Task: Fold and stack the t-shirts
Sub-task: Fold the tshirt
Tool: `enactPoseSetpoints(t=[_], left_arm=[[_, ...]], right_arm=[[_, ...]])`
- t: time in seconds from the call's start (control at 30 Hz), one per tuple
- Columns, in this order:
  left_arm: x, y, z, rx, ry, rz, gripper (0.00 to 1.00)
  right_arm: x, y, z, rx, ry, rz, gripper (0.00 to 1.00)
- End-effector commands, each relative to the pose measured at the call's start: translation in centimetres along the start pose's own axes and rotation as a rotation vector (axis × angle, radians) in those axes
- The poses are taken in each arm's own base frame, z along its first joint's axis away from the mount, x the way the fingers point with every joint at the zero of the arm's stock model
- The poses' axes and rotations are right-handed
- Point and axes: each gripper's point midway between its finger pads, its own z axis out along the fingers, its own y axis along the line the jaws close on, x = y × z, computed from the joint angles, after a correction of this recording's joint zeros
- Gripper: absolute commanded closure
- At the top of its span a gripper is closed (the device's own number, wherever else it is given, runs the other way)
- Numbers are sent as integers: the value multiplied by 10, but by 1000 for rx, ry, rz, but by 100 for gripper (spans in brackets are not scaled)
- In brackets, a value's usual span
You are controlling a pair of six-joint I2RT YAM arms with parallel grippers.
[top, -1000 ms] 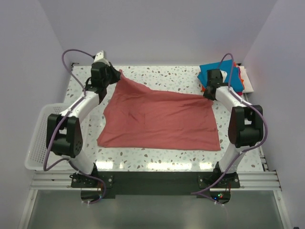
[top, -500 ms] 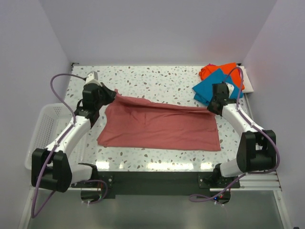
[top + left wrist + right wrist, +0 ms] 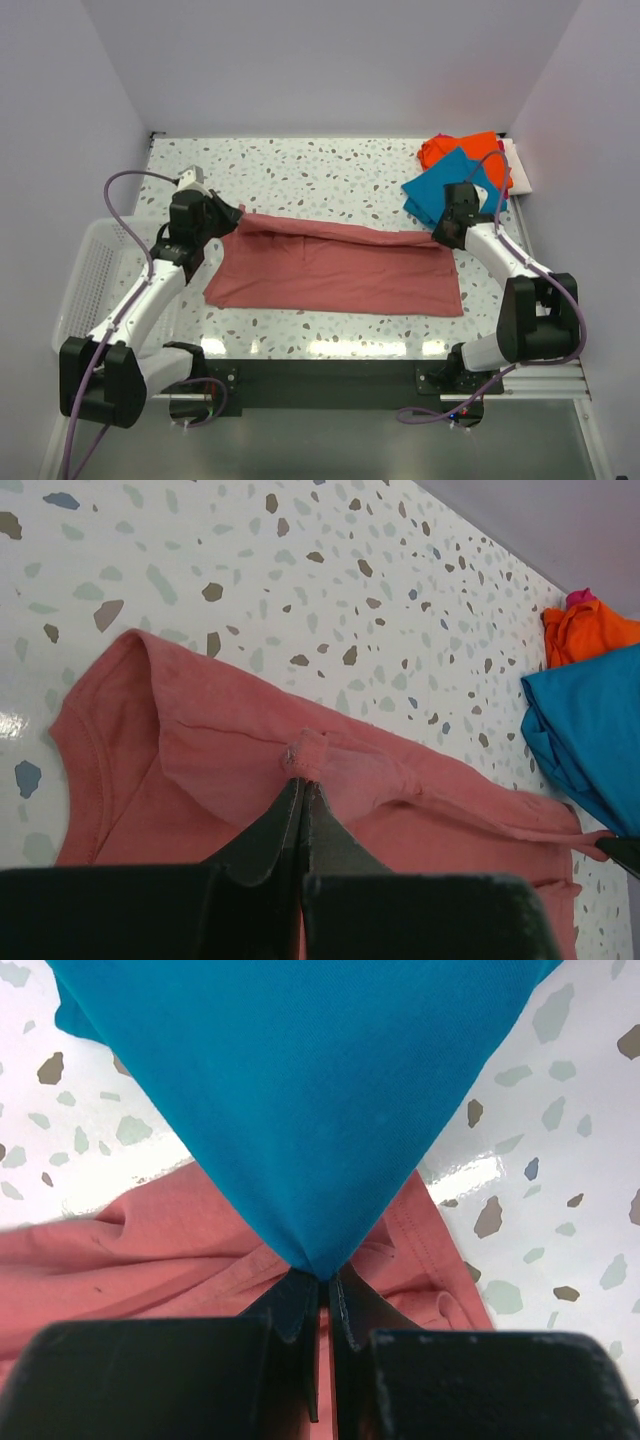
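I count two grippers and three t-shirts. The left gripper (image 3: pixel 302 780) and the right gripper (image 3: pixel 322 1285) each pinch the far edge of the one dusty-red t-shirt (image 3: pixel 340 270), which lies half-folded mid-table. One teal-blue t-shirt (image 3: pixel 440 190) and one orange t-shirt (image 3: pixel 465 148) lie touching at the far right.

Red t-shirt (image 3: pixel 335 278) — far edge nearer

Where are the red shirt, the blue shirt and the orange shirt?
red shirt (image 3: pixel 340 275): top view, middle of its flat part.
blue shirt (image 3: pixel 432 190): top view, its left part.
orange shirt (image 3: pixel 455 148): top view, its middle.
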Motion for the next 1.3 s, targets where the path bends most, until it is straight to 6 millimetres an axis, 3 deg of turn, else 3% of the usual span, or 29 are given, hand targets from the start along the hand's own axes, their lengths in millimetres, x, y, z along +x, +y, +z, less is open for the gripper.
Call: enactPoseSetpoints(t=[0.0, 0.07, 0.2, 0.33, 0.43, 0.47, 0.6, 0.7, 0.83, 0.87, 0.93, 1.13, 1.27], left_arm=[[-2, -4, -12, 23, -2, -10, 100], [1, -3, -16, 25, 7, -1, 100], [20, 2, -23, 36, 63, 3, 100], [51, 20, -26, 13, 134, -5, 100], [71, 33, -29, -18, 194, -6, 100], [74, 36, -31, -24, 199, -4, 100], [87, 46, -40, -49, 228, 1, 100], [95, 51, -47, -61, 251, 4, 100], [107, 56, -55, -79, 295, 22, 100], [108, 55, -56, -73, 298, 15, 92], [114, 51, -59, -58, 325, -1, 91], [120, 67, -69, -169, 322, -86, 91], [127, 61, -68, -125, 345, -103, 91]], right_arm=[[-4, 3, -7, -31, -19, 38, 100], [0, 4, -8, -41, -5, 37, 98], [8, 4, -7, -52, 9, 45, 81], [3, 5, -9, -54, 0, 47, 51], [-12, 9, -12, -56, -33, 58, 38], [-15, 9, -12, -53, -38, 58, 29], [-38, 7, 0, -44, -59, 90, 26], [-61, 21, 4, -108, -82, 117, 26], [-110, 17, 14, -79, -139, 155, 21], [-111, 16, 24, -71, -124, 153, 21], [-131, 15, 26, -72, -154, 164, 20], [-163, 4, 47, -41, -181, 194, 20], [-186, 13, 54, -61, -224, 165, 18]])
